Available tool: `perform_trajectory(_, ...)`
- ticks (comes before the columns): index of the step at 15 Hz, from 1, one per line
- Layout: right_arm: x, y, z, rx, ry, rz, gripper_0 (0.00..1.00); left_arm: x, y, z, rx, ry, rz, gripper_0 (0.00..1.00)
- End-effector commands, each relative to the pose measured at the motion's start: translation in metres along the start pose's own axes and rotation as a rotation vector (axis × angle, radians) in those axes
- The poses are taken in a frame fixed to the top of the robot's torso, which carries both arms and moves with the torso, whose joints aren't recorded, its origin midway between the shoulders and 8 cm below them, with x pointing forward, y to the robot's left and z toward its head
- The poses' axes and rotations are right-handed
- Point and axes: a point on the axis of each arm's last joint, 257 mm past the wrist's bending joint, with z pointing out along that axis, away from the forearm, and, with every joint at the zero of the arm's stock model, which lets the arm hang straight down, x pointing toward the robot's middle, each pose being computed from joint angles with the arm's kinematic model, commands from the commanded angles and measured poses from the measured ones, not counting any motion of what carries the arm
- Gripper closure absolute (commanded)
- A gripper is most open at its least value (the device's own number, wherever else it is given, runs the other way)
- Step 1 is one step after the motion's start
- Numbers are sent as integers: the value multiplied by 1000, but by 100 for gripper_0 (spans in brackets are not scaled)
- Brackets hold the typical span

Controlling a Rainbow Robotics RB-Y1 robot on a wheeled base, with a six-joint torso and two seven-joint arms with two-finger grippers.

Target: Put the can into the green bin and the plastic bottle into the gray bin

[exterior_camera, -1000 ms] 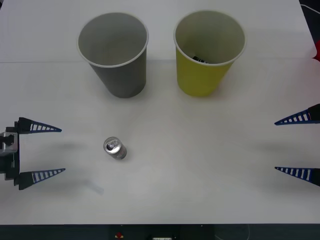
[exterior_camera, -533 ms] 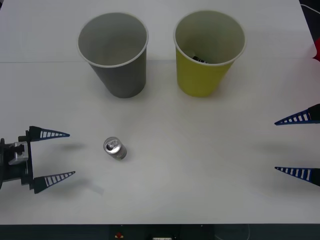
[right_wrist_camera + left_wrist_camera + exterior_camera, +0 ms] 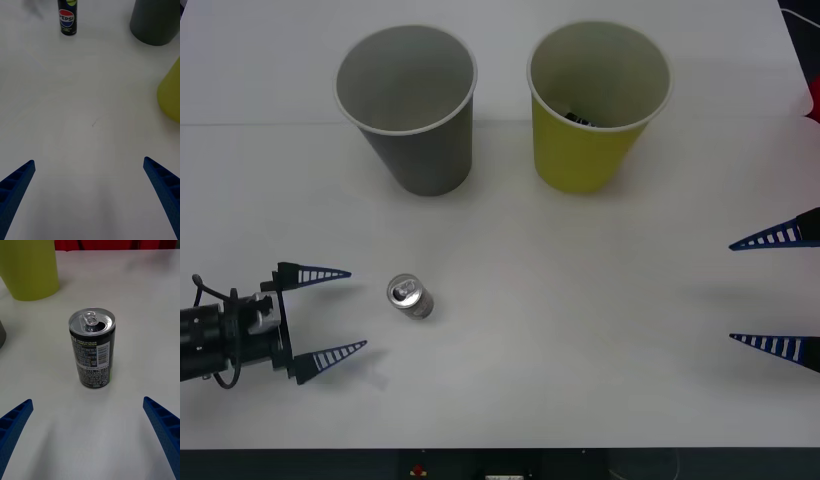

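Left gripper (image 3: 338,312) spread wide, just left of the can (image 3: 410,297).
Light, stiff, slick metal: pinch its upright sides mid-height. Right gripper (image 3: 772,291) spread, far right.

The can (image 3: 411,297) stands upright on the white counter (image 3: 580,330), toward the near left. It is small and slim, with a shiny silver top, an opened pull-tab mouth, and dark sides covered in fine white print and a barcode; from the right wrist view a Pepsi logo shows on its side. The gray bin (image 3: 409,105), a tapered paper cup with a white rim and pale inside, stands upright at the far left. The green bin (image 3: 595,103), a yellow-green cup of like size, stands upright just right of it, with something dark lying inside.
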Motion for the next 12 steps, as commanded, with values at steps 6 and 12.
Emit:
perform_trajectory(6,0,0,0,0,0,0,0,0,4,51,-38,-51,-37,0)
perform_trajectory(12,0,0,0,0,0,0,0,-11,-3,91,-63,-92,-85,0)
